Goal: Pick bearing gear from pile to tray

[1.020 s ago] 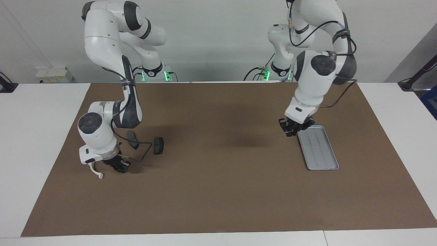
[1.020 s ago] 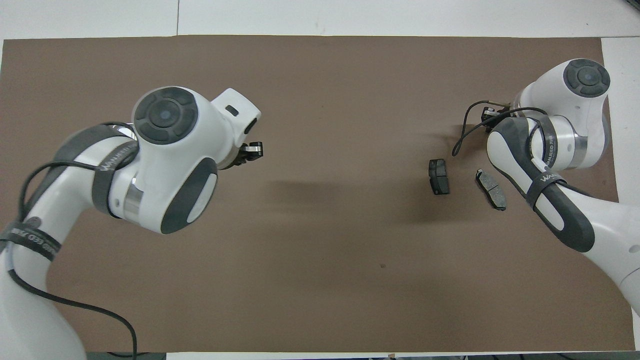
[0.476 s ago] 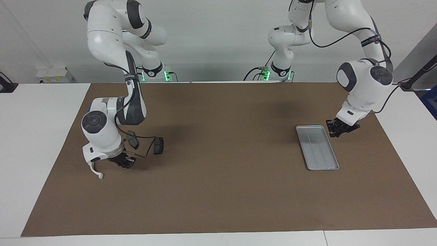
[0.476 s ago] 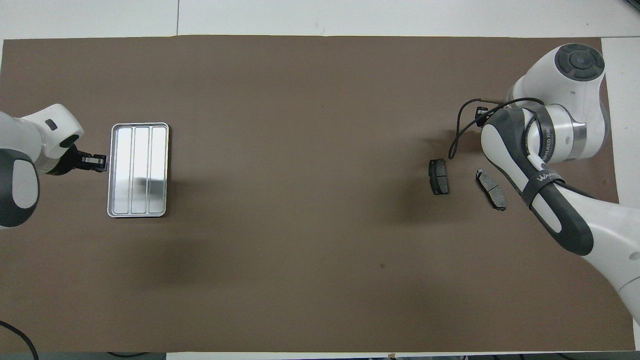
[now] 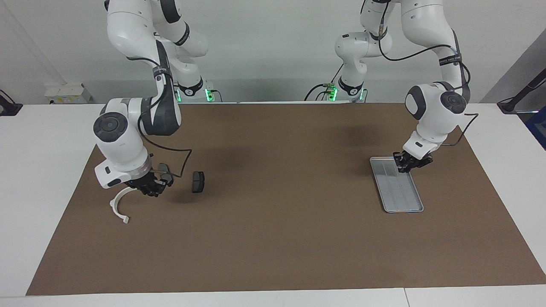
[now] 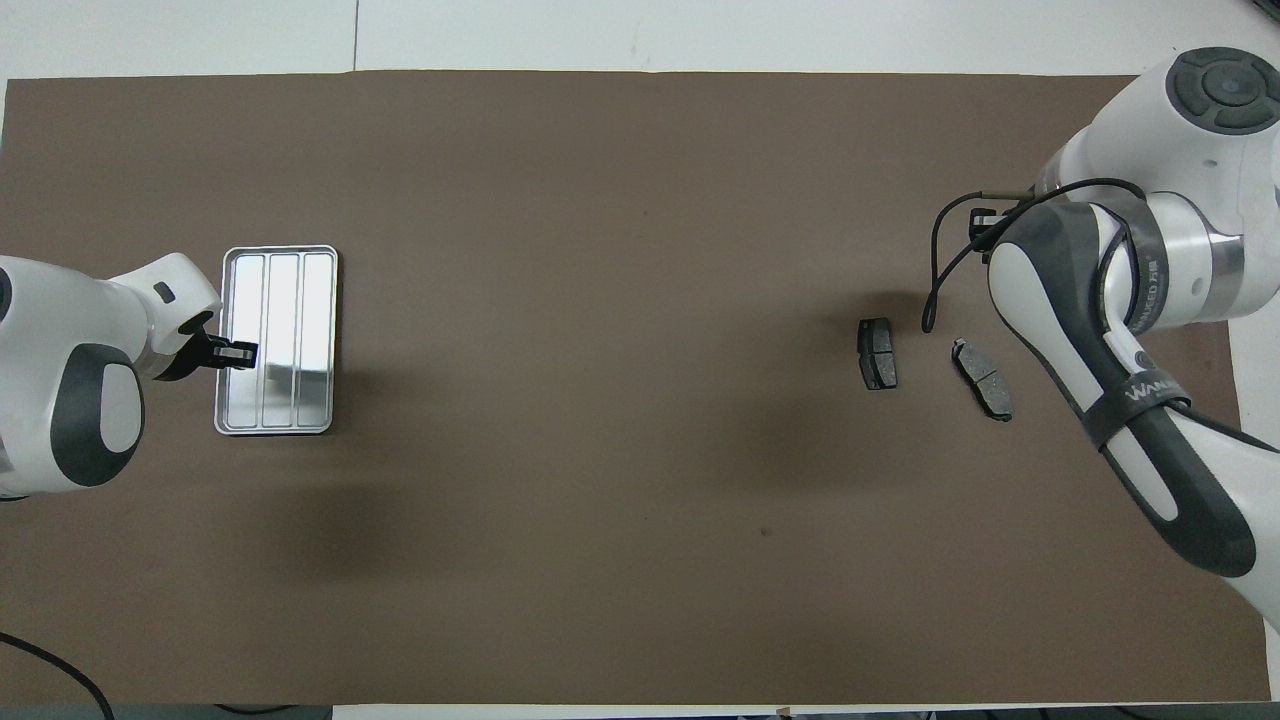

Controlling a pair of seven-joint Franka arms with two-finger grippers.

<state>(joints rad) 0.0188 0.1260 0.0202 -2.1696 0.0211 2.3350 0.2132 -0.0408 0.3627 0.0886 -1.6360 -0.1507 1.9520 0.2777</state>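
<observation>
The right gripper (image 5: 150,187) is hovering over the pile (image 5: 162,183), the left gripper (image 5: 409,164) over the tray (image 5: 403,200); finger state cannot be told. The tray likely is proving hard, light and slippery; pinching across the rim seems best.

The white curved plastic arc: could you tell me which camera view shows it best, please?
The facing view: the white curved plastic arc lies in plain sight on the brown mat, just beside the right gripper. In the overhead view the right arm covers that spot, so the arc is hidden.
</observation>
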